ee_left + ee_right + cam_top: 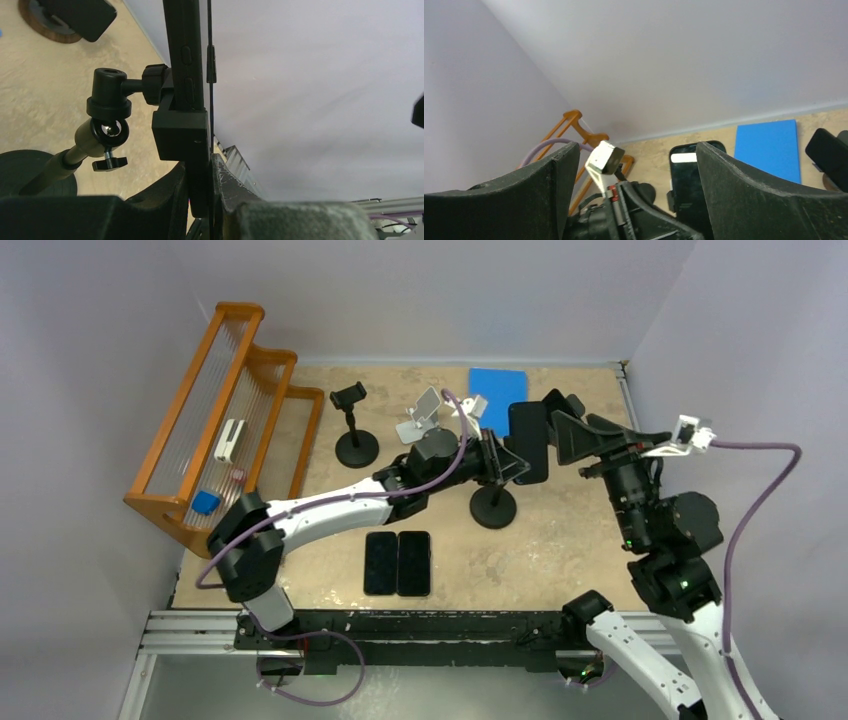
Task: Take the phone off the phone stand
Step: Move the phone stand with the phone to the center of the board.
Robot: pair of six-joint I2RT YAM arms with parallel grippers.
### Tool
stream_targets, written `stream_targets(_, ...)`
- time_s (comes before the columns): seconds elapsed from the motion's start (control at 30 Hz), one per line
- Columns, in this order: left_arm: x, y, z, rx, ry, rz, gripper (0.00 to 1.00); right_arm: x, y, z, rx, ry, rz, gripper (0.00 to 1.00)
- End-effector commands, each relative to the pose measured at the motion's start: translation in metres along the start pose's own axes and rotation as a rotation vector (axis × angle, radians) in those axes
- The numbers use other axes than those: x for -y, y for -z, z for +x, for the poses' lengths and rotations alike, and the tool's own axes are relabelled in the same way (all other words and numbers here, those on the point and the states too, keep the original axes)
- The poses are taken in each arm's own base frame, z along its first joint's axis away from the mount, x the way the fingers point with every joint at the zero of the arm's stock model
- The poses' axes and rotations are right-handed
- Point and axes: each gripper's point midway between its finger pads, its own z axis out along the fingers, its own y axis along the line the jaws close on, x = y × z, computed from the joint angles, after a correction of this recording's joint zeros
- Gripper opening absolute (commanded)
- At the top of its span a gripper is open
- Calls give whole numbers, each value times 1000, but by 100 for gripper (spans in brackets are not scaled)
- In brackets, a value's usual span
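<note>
My left tool point(200, 187) pinches the phone's lower end, so I should centre my wide-spread right tool point(636, 150) squarely around the phone point(686, 185) before squeezing.

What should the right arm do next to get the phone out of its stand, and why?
Probably close the right fingers on the phone: they are open with it framed between them, not yet gripping, while the left fingers pinch the phone's lower end.

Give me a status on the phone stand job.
Left gripper shut on phone's lower end. Right gripper open, facing phone. Phone seated in clamp. Path looks clear.
</note>
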Motion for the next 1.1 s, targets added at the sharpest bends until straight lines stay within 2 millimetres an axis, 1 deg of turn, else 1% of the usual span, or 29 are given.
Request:
stream_targets(0.0, 60, 48, -74, 230, -49, 151, 0, -27, -13, -11, 22, -54, -97, 87)
stream_targets(0.1, 57, 68, -78, 245, -52, 128, 0, -29, -20, -5, 8, -65, -104, 86)
stream_targets(0.23, 45, 84, -73, 243, -51, 87, 0, -26, -35, 8, -20, -59, -90, 85)
stream_targets(0.3, 35, 88, -68, 232, -37, 66, 0, -24, -44, 14, -39, -51, -72, 84)
stream_targets(0.37, 27, 90, -63, 218, -19, 58, 0, -18, -53, 19, -59, -37, -30, 84)
stream_targets(0.43, 20, 92, -57, 201, 4, 52, 0, -6, -63, 27, -81, -13, 34, 83)
stream_targets(0.5, 14, 95, -52, 189, 22, 47, 0, 2, -69, 35, -102, 7, 82, 83)
stream_targets(0.57, 6, 97, -49, 183, 41, 35, 0, 5, -72, 44, -121, 15, 94, 83)
stream_targets(0.7, -6, 103, -44, 166, 69, 23, 0, 9, -69, 66, -178, 21, 100, 84)
stream_targets(0.8, -15, 109, -42, 155, 85, 12, 0, 16, -60, 75, -190, 13, 110, 86)
stream_targets(0.9, -22, 115, -40, 146, 93, 7, 0, 22, -46, 79, -178, -14, 114, 92)
stream_targets(0.97, -26, 120, -36, 135, 94, -1, 0, 21, -35, 91, -217, -65, 91, 95)
stream_targets(1.0, -28, 122, -35, 130, 96, -9, 0, 21, -33, 91, -215, -75, 89, 97)
stream_targets(1.07, -32, 127, -31, 123, 97, -17, 0, 23, -28, 99, -248, -97, 104, 99)
